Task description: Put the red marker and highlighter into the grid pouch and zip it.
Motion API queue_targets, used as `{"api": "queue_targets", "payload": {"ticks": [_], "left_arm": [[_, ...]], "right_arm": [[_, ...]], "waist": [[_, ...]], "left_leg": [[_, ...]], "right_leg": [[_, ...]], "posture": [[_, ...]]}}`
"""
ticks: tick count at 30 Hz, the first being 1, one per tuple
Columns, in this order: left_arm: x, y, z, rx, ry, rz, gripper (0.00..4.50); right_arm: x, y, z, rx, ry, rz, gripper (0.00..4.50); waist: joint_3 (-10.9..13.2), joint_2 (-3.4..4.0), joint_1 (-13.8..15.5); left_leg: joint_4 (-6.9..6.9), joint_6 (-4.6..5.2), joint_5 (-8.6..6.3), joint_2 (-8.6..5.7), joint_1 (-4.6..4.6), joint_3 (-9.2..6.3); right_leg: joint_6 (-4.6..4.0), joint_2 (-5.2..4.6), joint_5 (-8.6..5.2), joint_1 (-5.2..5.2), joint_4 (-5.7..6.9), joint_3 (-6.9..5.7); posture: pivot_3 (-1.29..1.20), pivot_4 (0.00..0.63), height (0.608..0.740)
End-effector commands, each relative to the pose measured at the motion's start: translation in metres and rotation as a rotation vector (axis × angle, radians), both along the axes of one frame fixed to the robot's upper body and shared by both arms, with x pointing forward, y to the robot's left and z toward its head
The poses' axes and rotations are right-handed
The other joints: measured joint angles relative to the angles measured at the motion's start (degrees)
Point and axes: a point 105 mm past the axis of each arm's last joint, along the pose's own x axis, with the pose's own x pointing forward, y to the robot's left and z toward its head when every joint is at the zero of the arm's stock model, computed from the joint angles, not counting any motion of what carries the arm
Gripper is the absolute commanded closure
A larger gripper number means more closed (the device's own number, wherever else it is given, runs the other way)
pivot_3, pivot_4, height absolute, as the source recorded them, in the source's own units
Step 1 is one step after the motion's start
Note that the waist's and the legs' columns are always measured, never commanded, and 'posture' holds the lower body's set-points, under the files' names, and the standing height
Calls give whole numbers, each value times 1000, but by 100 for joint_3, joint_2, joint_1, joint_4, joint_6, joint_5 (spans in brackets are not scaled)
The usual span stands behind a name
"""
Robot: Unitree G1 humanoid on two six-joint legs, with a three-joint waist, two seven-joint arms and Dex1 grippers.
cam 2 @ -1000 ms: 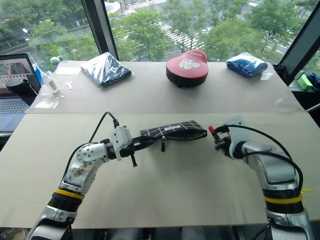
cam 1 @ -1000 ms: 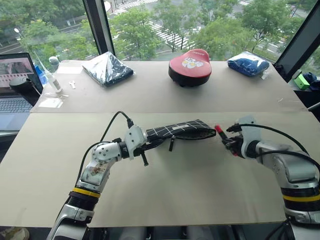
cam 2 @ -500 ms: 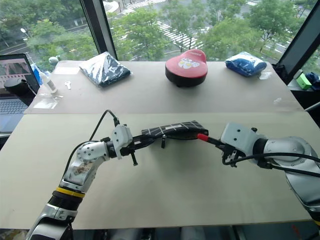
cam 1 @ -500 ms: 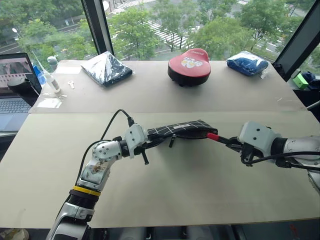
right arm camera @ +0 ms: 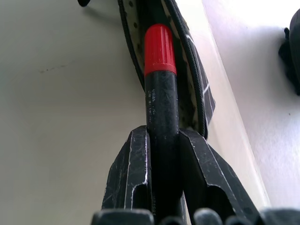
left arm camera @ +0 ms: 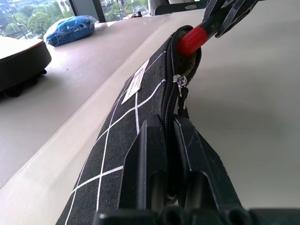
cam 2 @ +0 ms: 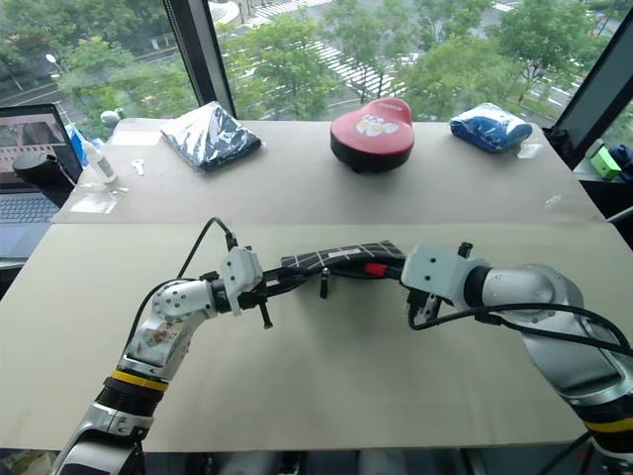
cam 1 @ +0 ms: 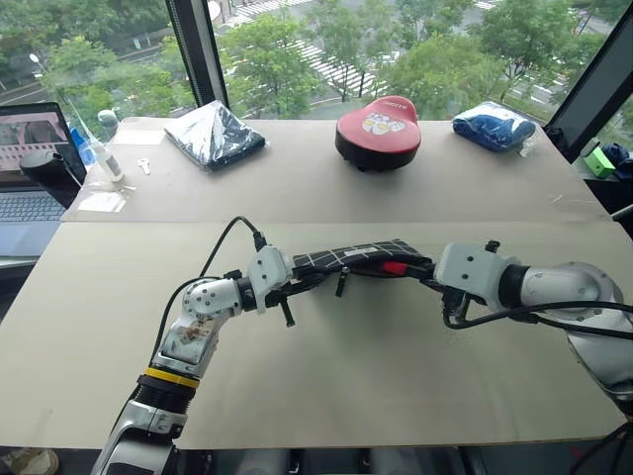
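Note:
The grid pouch (cam 1: 348,258), black with white lines, hangs level above the table. My left gripper (left arm camera: 164,125) is shut on its near end along the zipper. The pouch's far end gapes open. My right gripper (right arm camera: 161,135) is shut on the dark body of the red marker (right arm camera: 160,84). It comes in from the right, and the marker's red cap (cam 1: 395,267) sits right at the pouch's open mouth. The zipper pull strap (cam 1: 339,285) dangles below the pouch. The highlighter is out of view.
On the far table half stand a red rounded case (cam 1: 378,132), a dark cloth in clear plastic (cam 1: 214,136) and a blue bundle in plastic (cam 1: 492,126). A laptop (cam 1: 28,168) and a small bottle (cam 1: 107,163) are at the far left.
My right gripper has swung left and rolled, bringing the marker's red cap from beside the pouch to its open mouth. The left gripper and pouch have stayed still.

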Motion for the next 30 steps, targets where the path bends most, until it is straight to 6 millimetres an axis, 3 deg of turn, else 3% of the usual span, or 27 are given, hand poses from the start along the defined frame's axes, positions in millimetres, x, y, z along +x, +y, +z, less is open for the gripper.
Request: {"api": "queue_targets", "payload": {"ticks": [1, 9, 13, 19, 20, 24, 30], "left_arm": [[-1, -3, 13, -18, -55, -22, 4500], [0, -5, 14, -17, -55, -28, 4500], [0, -4, 14, -20, -55, -23, 4500], [0, -2, 12, -19, -54, -13, 4500], [0, -1, 12, -19, -54, -10, 4500], [-1, 0, 11, -19, -53, -5, 4500], [0, 0, 11, -16, -53, -4, 4500]], "right_arm": [[11, 16, 9, -39, -106, 57, 4015], [21, 70, -4, -77, -242, 249, 4015], [38, 77, -12, -67, -327, 261, 4015], [39, 80, -20, 15, -273, 286, 4015], [40, 77, -18, 41, -253, 263, 3017], [52, 57, 2, 97, -264, 155, 1865], [48, 28, 35, 250, -257, 111, 1865]], "waist": [[0, 0, -12], [0, 0, -14], [0, 0, -23], [0, 0, -32], [0, 0, -30], [0, 0, -25], [0, 0, -19]], "left_leg": [[0, -5, 3, 0, 0, 0], [0, -33, 20, -8, -2, 0], [0, -37, 22, -12, 1, 0], [-4, -45, 27, -11, 1, 0], [-4, -45, 27, -11, 1, 0], [-3, -44, 26, -10, 3, 0], [-4, -40, 24, -10, 2, -1]], "right_leg": [[0, 1, 0, -1, 1, 0], [0, 2, 0, -3, 5, -1], [0, 2, 0, -2, 6, -1], [0, 6, 0, -5, 8, -1], [0, 6, 0, -5, 8, -1], [-1, 7, 0, -1, 9, 0], [-1, 7, 0, -3, 9, 0]], "posture": [[0, 150, 740], [0, 150, 740], [0, 150, 740], [0, 150, 740], [0, 150, 740], [0, 150, 740], [0, 150, 740]]}}
